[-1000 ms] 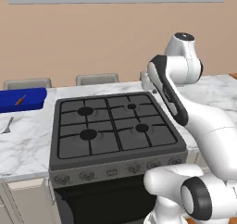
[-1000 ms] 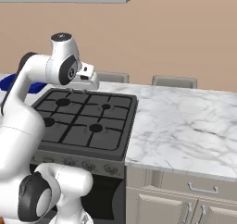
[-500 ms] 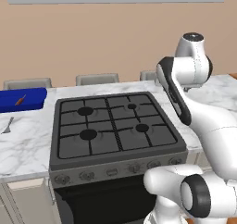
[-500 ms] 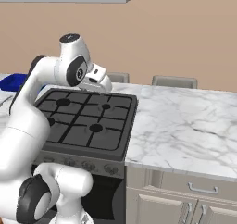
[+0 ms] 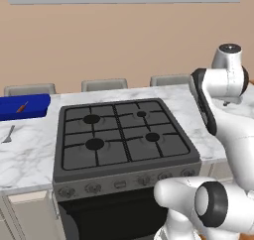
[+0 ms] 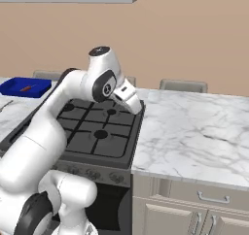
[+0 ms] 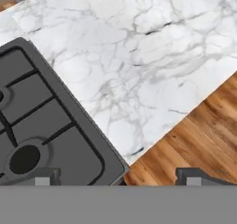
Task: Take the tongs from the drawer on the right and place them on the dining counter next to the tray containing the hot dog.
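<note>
The tongs are not being held, and their place cannot be told. The tray (image 5: 24, 107) with the hot dog (image 5: 22, 107) is lying left of the stove (image 5: 124, 135). The gripper (image 7: 118, 181), jaws wide and empty, is being carried above the stove's right edge; the drawer must next be reached and opened.

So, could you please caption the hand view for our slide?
Open tool hovering above the stove corner, marble counter and wooden floor.

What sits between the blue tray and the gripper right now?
The black stove, in both base views: the tray lies on the marble left of it, and the open gripper hangs over its right edge, holding nothing.
</note>
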Available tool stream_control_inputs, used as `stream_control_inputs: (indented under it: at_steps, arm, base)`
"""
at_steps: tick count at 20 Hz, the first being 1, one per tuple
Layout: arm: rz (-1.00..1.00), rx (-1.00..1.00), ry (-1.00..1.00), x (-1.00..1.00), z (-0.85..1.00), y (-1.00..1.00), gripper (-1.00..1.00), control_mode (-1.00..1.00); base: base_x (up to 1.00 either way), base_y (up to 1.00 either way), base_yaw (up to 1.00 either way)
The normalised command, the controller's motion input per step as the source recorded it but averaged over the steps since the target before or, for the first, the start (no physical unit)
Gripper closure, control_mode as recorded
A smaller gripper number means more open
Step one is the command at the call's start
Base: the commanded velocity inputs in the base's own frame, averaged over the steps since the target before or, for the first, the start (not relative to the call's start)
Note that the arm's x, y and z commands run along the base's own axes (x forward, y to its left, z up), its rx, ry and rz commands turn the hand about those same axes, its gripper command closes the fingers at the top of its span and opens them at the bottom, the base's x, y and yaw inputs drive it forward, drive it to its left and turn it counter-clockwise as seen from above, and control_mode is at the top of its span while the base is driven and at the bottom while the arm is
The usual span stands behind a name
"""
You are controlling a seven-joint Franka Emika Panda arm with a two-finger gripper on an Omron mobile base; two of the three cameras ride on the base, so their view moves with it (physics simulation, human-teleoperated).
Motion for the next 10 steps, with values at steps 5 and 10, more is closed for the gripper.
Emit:
stream_control_inputs:
  at_steps: [5, 10]
  arm:
    - [-0.13, 0.24, -0.16, -0.46, -0.29, -0.7, -1.0, -1.0]
    - [-0.09, 0.23, -0.08, -0.6, -0.26, -0.54, -1.0, -1.0]
  base:
    - [0.0, 0.0, 0.0]
    - [0.0, 0.0, 0.0]
